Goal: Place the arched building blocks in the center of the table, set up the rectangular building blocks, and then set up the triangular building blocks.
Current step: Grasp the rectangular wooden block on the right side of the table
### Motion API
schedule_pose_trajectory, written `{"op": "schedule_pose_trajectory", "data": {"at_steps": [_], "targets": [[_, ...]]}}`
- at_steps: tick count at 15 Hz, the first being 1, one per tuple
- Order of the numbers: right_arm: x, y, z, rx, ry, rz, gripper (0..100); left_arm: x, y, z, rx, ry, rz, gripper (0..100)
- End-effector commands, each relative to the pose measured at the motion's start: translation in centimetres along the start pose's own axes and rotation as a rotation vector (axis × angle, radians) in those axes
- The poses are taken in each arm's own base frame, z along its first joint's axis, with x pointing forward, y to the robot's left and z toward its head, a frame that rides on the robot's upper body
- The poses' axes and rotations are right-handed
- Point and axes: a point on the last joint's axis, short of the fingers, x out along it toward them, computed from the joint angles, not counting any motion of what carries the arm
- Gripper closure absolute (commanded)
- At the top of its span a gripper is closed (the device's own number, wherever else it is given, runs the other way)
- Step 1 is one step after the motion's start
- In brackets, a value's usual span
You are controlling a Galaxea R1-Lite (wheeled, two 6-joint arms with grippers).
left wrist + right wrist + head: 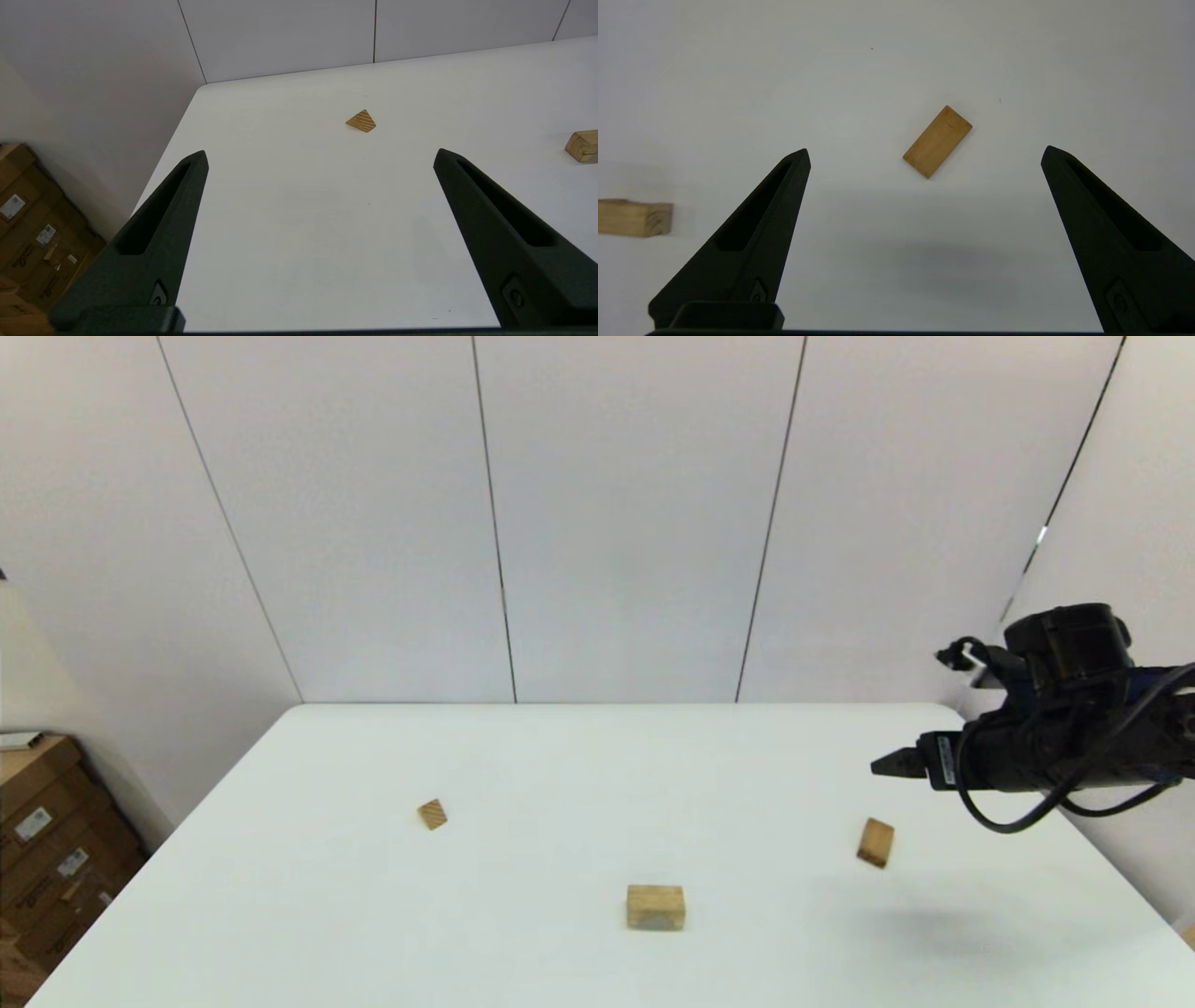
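Over the right side of the table your right gripper hangs above the rectangular block, fingers spread wide and holding nothing; that flat brown slab lies well apart from the others; your arched block sits near the front middle; your triangular block lies flat towards the left; your left gripper is also spread and empty, off the near left, facing the wedge.

Three wooden blocks on one white table — one arched block, one rectangular slab, one striped triangular wedge — plus two grippers, left and right.
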Motion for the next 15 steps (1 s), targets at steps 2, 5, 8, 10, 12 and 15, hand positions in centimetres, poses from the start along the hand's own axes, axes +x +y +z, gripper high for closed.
{"op": "schedule_pose_trajectory", "data": {"at_steps": [2, 5, 8, 10, 12, 15], "targets": [[3.6, -1.3, -0.9, -0.143, 0.188, 0.006, 0, 0.0, 0.0, 0.0, 0.0, 0.0, 0.0, 0], [4.5, -1.5, -1.3, -0.336, 0.253, 0.037, 0, 0.0, 0.0, 0.0, 0.0, 0.0, 0.0, 0], [5.7, -1.2, -1.1, -0.57, 0.294, 0.102, 0, 0.0, 0.0, 0.0, 0.0, 0.0, 0.0, 0], [5.6, -1.1, -1.0, -0.72, 0.338, 0.193, 0, 0.0, 0.0, 0.0, 0.0, 0.0, 0.0, 0], [5.7, -0.9, -0.8, -0.876, 0.394, 0.273, 0, 0.0, 0.0, 0.0, 0.0, 0.0, 0.0, 0], [6.4, -0.8, -0.4, -1.059, 0.438, 0.352, 0, 0.0, 0.0, 0.0, 0.0, 0.0, 0.0, 0]]}}
